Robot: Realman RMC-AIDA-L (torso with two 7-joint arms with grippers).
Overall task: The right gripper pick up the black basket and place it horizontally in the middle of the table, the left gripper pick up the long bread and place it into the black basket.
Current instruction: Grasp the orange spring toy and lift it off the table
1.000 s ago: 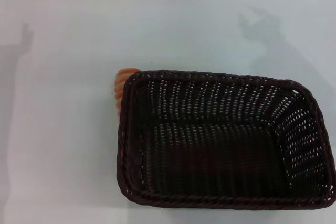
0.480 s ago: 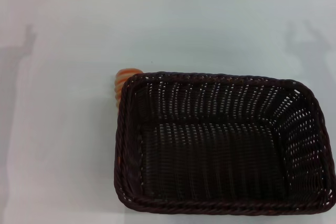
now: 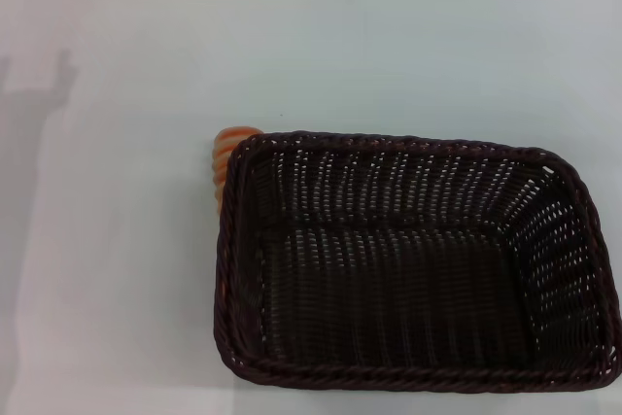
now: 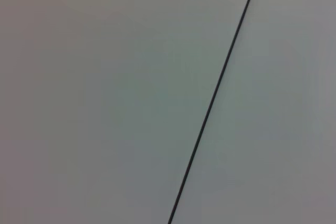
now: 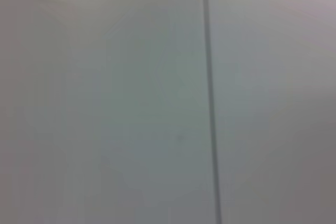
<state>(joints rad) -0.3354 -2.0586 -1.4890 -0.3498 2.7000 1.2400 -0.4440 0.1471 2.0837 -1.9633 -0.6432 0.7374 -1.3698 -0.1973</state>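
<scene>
The arm shadows have slid off the table (image 3: 126, 75), the right one gone; the left gripper is open, the right one doesn't show, so its state can't be told, while the black basket (image 3: 408, 259) sits at five o'clock, the long bread (image 3: 229, 148) touching its ten-o'clock corner.

Basket: the black basket (image 3: 413, 264) is big, dark and woven, with a braided rim. It sits the right way up on the table (image 3: 117, 191), open side up, near the front and off to the right. Its long side runs left to right, a little turned.
Inside the basket: nothing in it.
Bread: the long bread (image 3: 229, 155) has orange and cream stripes. It lies on the table, touching the basket's far left corner from outside. Only its end shows.
</scene>
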